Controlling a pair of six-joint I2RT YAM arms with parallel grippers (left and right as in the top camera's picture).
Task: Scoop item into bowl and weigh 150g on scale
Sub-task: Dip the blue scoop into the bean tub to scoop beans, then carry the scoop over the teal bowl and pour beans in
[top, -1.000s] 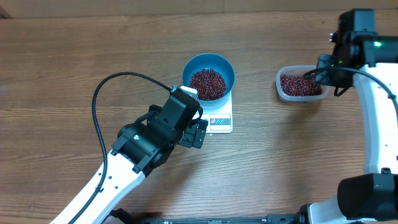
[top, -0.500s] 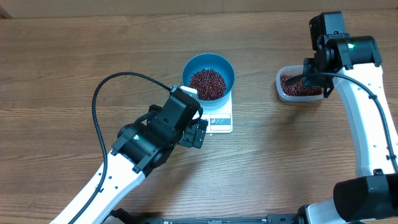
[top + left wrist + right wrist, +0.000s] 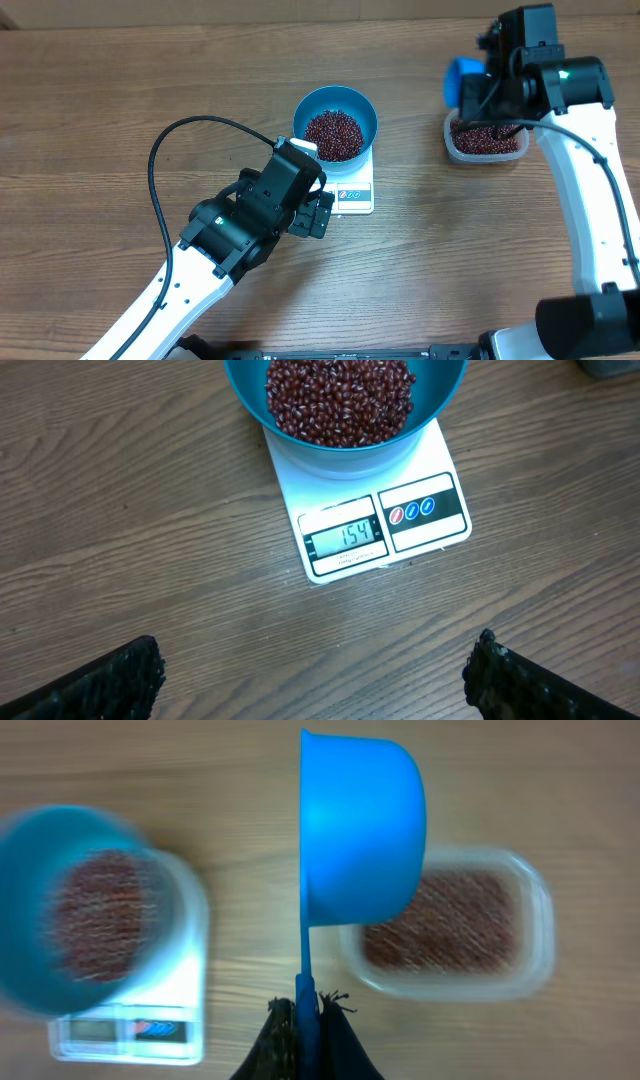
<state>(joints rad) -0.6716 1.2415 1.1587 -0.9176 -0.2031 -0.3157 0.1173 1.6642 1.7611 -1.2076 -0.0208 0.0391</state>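
The blue bowl [image 3: 336,123] [image 3: 345,410] full of dark red-brown beans [image 3: 333,136] [image 3: 340,398] stands on the white scale [image 3: 355,192] [image 3: 385,525], whose display reads 154. My left gripper [image 3: 318,214] [image 3: 315,675] hovers open just in front of the scale, nothing between its fingers. Over the clear tub [image 3: 485,140] [image 3: 450,925] of beans at the right, my right gripper [image 3: 497,95] [image 3: 305,1010] is shut on the handle of a blue scoop [image 3: 462,80] [image 3: 355,830]. The scoop is turned on its side. The right wrist view is blurred.
A black cable [image 3: 170,150] loops over the wooden table left of the left arm. The tub sits near the table's far right, with the right arm's white links [image 3: 590,200] running down the right edge.
My right gripper has swung left over the tub and turned, bringing the blue scoop into view above the tub's left end. The left arm, bowl and scale have stayed still.
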